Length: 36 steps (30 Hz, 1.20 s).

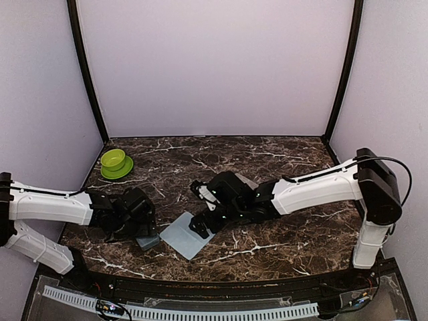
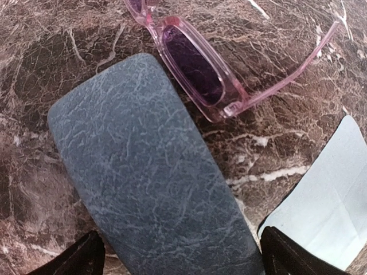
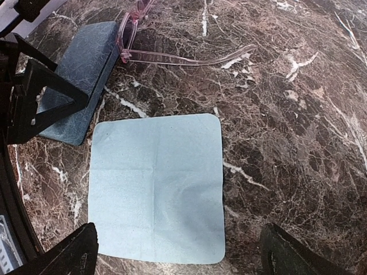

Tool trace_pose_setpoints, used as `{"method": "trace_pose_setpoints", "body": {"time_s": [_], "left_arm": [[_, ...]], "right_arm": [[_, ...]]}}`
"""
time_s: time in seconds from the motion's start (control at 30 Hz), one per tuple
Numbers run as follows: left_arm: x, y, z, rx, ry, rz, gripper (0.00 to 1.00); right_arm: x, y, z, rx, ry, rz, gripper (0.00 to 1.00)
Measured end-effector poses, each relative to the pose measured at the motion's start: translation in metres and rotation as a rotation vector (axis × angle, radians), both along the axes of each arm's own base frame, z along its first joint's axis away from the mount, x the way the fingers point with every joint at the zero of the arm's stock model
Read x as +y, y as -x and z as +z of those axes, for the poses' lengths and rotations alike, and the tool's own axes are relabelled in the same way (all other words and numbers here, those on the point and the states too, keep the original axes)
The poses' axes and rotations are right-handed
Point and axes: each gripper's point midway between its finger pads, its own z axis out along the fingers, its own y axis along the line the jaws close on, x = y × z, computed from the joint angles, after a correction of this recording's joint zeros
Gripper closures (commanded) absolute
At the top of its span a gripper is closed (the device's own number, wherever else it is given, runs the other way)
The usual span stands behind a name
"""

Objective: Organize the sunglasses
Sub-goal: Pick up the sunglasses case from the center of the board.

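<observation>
Sunglasses (image 2: 195,69) – pink see-thru frame, purple lenses – lie on marble table (image 1: 281,234), just right of far end of closed grey case (image 2: 155,172); can't tell if frame touches it. One temple is swung out, pointing away from case. L gripper (image 2: 183,260) is wide, fingertips either side of case's near end, nothing held. R gripper (image 3: 183,255) also wide, hovering over pale blue cloth (image 3: 157,189), empty. Green bowl (image 1: 115,162) is far-left, well apart. Judging progress: early, w/ glasses not in case and lid not up. Risks: L jaws sit so close to case sides that any drop or close would likely shove or clamp the case, not the glasses, and could knock the frame. The thin, slick temple prob slips on smooth stone if pinched off-centre. With the temple out, glasses won't fit in case. Both wrists crowd the same patch – collision likely if both reach in together. R pinch on flat cloth may just drag it.
</observation>
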Motion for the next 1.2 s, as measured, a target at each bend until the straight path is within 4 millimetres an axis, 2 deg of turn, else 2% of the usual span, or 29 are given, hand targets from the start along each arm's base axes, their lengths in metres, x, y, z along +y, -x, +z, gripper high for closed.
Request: {"method": "trace_pose_setpoints", "body": {"time_s": [0.2,0.43,0.77,1.03,1.2], "left_arm": [[-0.003,0.007,0.0,0.0,-0.022,0.023,0.05],[-0.005,0.007,-0.007,0.001,0.005,0.057,0.14],[-0.008,0.007,-0.014,-0.023,0.056,0.067,0.17],[-0.008,0.004,-0.015,-0.022,0.059,0.06,0.29],[0.005,0.017,-0.011,0.019,0.026,0.058,0.41]], "right_arm": [[-0.001,0.003,0.0,0.004,-0.005,0.017,0.02],[-0.001,0.005,-0.001,0.002,-0.002,0.03,0.02],[-0.001,0.005,0.001,-0.003,-0.006,0.031,0.02],[-0.001,0.005,0.002,-0.003,-0.006,0.032,0.03],[-0.002,0.005,0.001,-0.004,0.0,0.033,0.03]]}}
